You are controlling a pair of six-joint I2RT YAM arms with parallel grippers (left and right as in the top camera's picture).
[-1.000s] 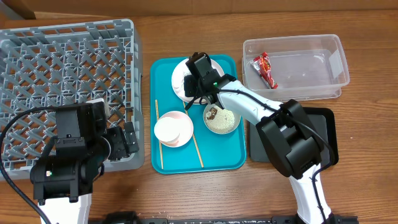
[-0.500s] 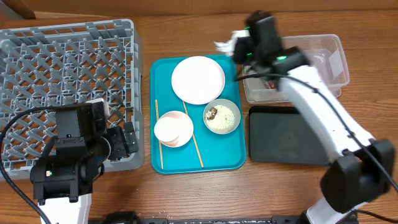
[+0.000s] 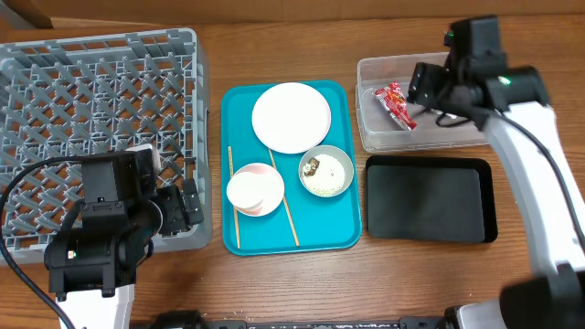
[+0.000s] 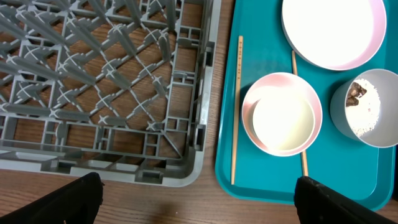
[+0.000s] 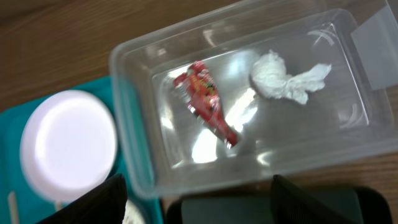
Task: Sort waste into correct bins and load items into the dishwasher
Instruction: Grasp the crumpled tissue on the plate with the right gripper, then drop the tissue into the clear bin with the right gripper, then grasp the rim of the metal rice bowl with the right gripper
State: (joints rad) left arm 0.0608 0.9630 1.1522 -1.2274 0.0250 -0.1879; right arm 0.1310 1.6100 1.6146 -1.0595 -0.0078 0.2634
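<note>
- My right gripper (image 5: 205, 208) hangs spread apart over the clear plastic rectangular tub (image 5: 132, 146), where a crumpled white tissue (image 5: 286, 79) lies.
- My left gripper (image 4: 199, 208): apart, empty.

Your overhead view looks straight down from well above the table (image 3: 274, 283), taking in the dish rack (image 3: 101, 91), teal tray (image 3: 340, 224), clear tub (image 3: 384, 137) and black tray (image 3: 425, 196). Your left wrist view looks down from close by on the rack's corner and the teal tray. Your right wrist view looks down close over the clear tub. All three views share the white plate (image 3: 291, 117).
</note>
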